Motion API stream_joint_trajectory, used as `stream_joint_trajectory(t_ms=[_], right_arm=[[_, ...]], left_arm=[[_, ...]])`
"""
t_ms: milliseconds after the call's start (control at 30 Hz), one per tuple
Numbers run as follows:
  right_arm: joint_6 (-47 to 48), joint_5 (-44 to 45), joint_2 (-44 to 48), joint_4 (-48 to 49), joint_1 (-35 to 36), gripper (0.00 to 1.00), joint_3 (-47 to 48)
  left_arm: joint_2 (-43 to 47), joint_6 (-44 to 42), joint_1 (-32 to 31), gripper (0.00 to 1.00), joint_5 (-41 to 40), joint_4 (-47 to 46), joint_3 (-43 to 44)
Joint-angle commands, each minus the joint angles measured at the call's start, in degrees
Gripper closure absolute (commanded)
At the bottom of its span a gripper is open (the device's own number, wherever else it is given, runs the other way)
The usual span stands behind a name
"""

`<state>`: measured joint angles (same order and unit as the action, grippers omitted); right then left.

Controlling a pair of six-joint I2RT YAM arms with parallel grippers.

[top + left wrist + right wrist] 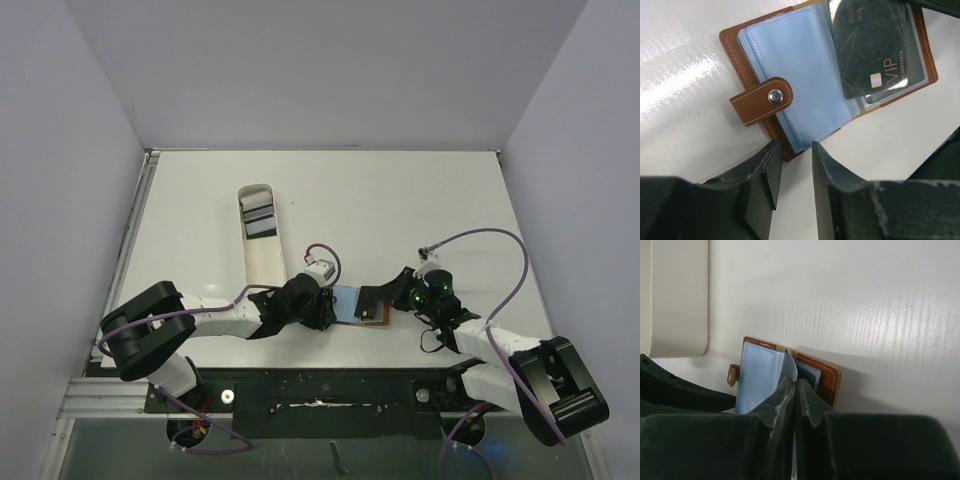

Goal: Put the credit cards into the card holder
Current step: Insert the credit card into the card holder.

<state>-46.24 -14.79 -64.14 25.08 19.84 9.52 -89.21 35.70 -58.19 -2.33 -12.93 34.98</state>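
The card holder lies open on the table, its blue-grey pockets up, between my two grippers. In the left wrist view its pockets and snap tab show. A black credit card marked VIP lies tilted over its right half, above another card in a pocket. My right gripper is shut on that card, seen edge-on over the holder. My left gripper is mostly shut, its tips at the holder's near edge. More cards lie in the tray.
A long white oval tray stands left of the holder and runs towards the back; its end shows in the right wrist view. White walls enclose the table on three sides. Purple cables loop beside both arms.
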Motion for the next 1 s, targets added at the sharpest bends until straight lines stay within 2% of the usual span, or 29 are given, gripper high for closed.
stream_joint_trajectory(t_ms=[0,267,867,967], right_arm=[[2.98,3.73,-0.64,4.79,2.59,1.0,0.06],[2.1,6.58,-2.34,6.67,6.49,1.0,0.0],[1.5,3.08,-6.29,4.62,6.62,1.0,2.65],[1.78,2.84,-7.27,3.8,6.62,0.94,3.99]], left_arm=[[-2.01,0.33,-0.69,0.71,0.55,1.06,0.39],[-2.36,0.29,-0.78,0.71,0.73,0.93,0.65],[-2.72,-0.04,-0.96,0.71,1.14,1.02,1.41],[-2.62,0.11,-1.21,0.71,1.1,0.68,1.31]])
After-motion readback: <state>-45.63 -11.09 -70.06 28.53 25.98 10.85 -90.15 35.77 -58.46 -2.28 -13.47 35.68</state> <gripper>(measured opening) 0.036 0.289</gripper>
